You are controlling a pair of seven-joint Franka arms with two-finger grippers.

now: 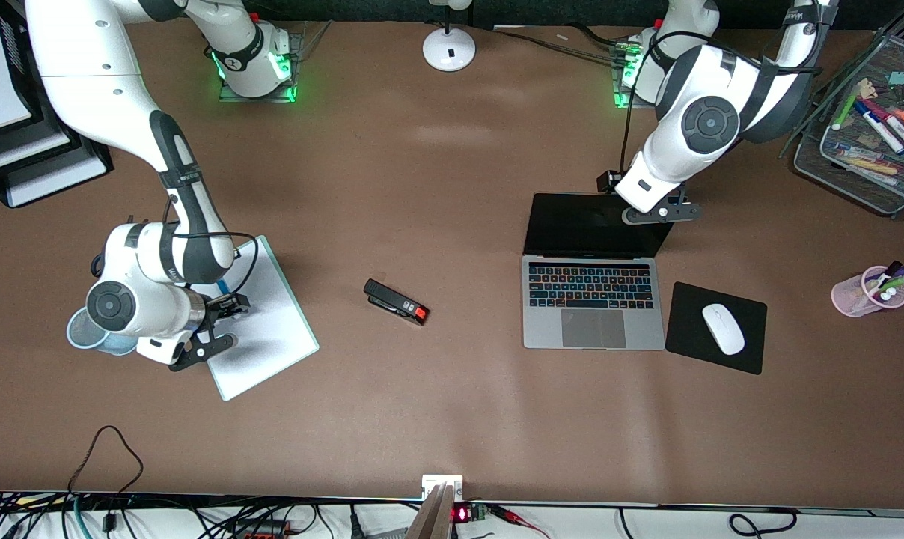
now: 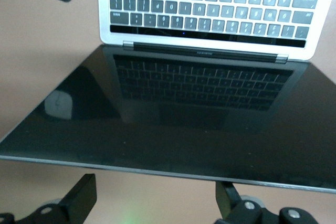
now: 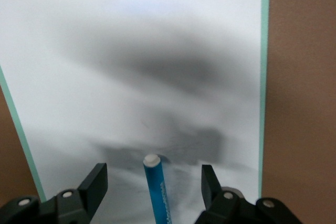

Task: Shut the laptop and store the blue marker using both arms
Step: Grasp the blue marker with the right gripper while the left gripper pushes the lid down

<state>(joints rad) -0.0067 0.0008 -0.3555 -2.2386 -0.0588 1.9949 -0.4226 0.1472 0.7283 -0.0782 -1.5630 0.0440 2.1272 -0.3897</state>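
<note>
Neither part of the task is finished. Toward the right arm's end of the table, the right gripper (image 1: 224, 322) is low over the white board (image 1: 272, 337). Its jaws are spread on both sides of the blue marker (image 3: 156, 190), which lies on the board between the fingers; no finger touches it yet, so the marker is not picked up and not stored. A light blue cup (image 1: 85, 333) stands beside this arm. Toward the left arm's end, the laptop (image 1: 593, 299) is fully open on the table, its dark screen up. The left gripper (image 1: 661, 212) is at the top edge of the screen with its jaws spread, seemingly ready to push the lid down.
</note>
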